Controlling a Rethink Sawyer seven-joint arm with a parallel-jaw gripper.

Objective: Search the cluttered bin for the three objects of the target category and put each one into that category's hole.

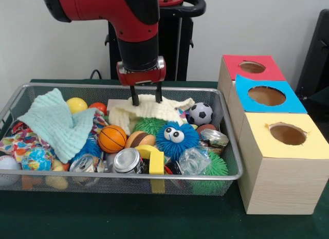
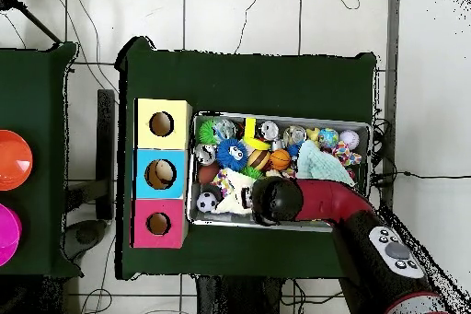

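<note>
Cream cloth: crinkly waffle-textured cream cloth point(image 1: 154, 109), spread over the clutter at the far middle of the bin, beside a black-and-white soccer ball point(image 1: 200, 113).
Gripper: black two-fingered gripper point(image 1: 146, 96) under the red and black arm point(image 1: 134, 28); fingers well apart, both tips pressed into the cream cloth's top edge; whether they pinch it cannot be told.
Mint cloth: mint green waffle cloth point(image 1: 55, 123), draped over the left part of the bin, apart from the gripper.
Bin: wide silver wire-mesh basket point(image 1: 123, 176), holding an orange toy basketball point(image 1: 112, 139), a blue spiky ball with eyes point(image 1: 176, 139) and a crushed silver drink can point(image 1: 126, 161).
Hole: round cut-out in red paper point(image 1: 252, 67) on the farthest pale wooden box, right of the bin.
Neighbouring holes: blue-topped cut-out point(image 1: 266, 95), then yellow-topped cut-out point(image 1: 288, 134), nearer the camera.
</note>
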